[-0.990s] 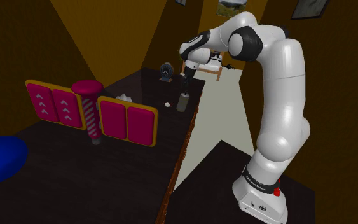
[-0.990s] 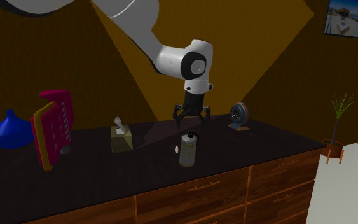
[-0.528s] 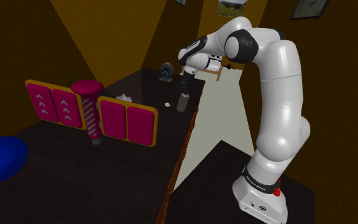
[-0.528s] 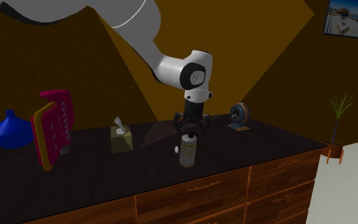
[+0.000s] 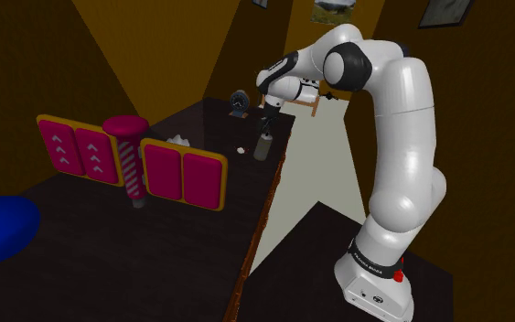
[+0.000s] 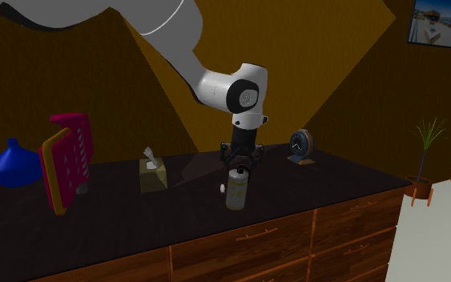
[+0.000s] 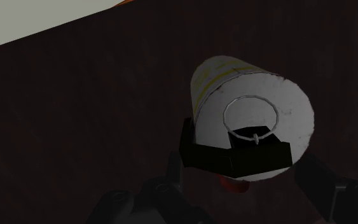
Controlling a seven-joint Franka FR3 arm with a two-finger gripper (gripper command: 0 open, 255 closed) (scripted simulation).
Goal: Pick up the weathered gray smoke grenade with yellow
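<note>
The grey smoke grenade [image 6: 236, 191] with faint yellow marks stands upright on the dark dresser top [image 6: 328, 180], near its front edge. It is also in the shoulder view [image 5: 262, 147] and, from above, in the wrist view [image 7: 254, 114]. My gripper [image 6: 239, 166] points straight down onto the grenade's top. In the wrist view the gripper [image 7: 242, 170] is open around the grenade's black head, one finger on each side. In the shoulder view the gripper [image 5: 265, 128] sits right over the can.
A small clock [image 6: 300, 147] stands behind the grenade toward the second exterior view's right. A tissue box [image 6: 152, 174], a pink panelled toy [image 6: 65, 160] and a blue vase [image 6: 14, 163] are to its left. A tiny white object [image 6: 222, 188] lies beside the grenade.
The gripper came down from above the grenade onto its top, and its fingers are still wide apart. The grenade has not moved.
</note>
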